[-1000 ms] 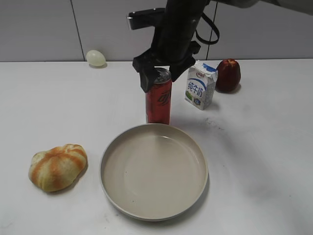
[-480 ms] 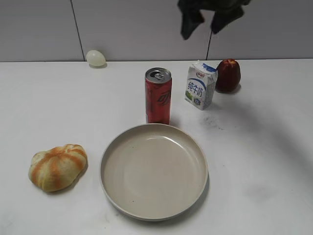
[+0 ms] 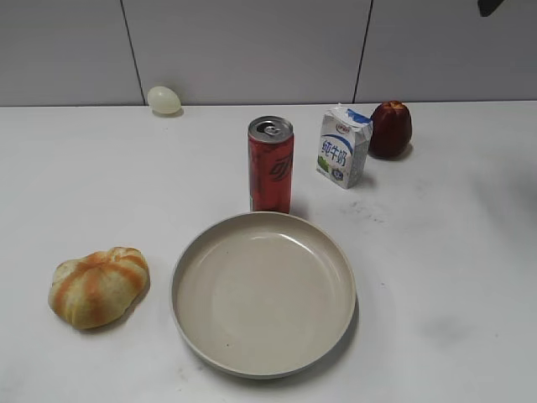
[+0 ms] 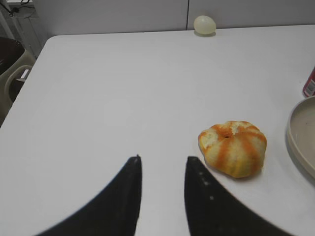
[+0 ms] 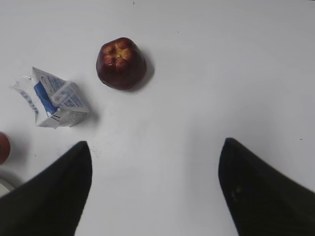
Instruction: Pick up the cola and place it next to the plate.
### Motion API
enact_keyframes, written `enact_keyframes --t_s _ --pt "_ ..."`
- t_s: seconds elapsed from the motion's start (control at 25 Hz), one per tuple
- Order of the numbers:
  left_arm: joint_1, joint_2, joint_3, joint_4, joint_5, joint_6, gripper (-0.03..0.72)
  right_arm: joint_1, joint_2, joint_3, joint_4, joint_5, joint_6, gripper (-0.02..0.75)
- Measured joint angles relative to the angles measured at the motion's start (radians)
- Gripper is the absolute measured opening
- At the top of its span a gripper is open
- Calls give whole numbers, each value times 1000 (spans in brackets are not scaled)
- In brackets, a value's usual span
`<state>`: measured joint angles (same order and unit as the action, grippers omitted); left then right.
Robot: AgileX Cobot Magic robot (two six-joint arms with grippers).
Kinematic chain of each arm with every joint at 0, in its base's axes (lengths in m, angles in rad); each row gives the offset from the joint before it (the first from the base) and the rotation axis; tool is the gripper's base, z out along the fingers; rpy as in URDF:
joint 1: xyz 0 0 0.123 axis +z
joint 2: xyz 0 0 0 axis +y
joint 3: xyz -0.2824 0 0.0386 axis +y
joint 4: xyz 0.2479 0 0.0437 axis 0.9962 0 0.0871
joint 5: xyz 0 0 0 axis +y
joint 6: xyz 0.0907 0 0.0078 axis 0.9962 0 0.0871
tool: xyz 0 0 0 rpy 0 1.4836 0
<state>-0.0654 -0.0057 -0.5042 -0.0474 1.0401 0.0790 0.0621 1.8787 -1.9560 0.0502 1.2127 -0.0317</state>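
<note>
The cola (image 3: 271, 165), a tall red can, stands upright on the white table just behind the plate (image 3: 263, 290), nearly touching its far rim. The plate is beige, round and holds nothing. My right gripper (image 5: 155, 147) is open wide and empty, high above the table to the right of the apple and carton; only a dark bit of it (image 3: 489, 5) shows at the top right of the exterior view. My left gripper (image 4: 162, 160) is open and empty, over bare table at the left. A sliver of the cola (image 4: 310, 83) and the plate's rim (image 4: 298, 135) show in the left wrist view.
A milk carton (image 3: 343, 148) and a dark red apple (image 3: 391, 128) stand right of the cola. A striped orange bun (image 3: 98, 285) lies left of the plate. A pale egg (image 3: 164, 99) lies by the back wall.
My right gripper has let go of the cola, risen and swung to the right, almost out of the exterior view. The cola stays upright behind the plate.
</note>
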Motion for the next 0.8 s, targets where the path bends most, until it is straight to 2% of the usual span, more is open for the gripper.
enact_keyframes --t_s 0.2,0.56,0.8 --pt "0 0 0 0 0 0 236 -6 -120 114 0 -2 2 631" --pt "0 0 0 0 0 0 236 -6 -502 673 -5 -3 9 614" --pt "0 0 0 0 0 0 236 -6 -768 990 1 -48 20 599"
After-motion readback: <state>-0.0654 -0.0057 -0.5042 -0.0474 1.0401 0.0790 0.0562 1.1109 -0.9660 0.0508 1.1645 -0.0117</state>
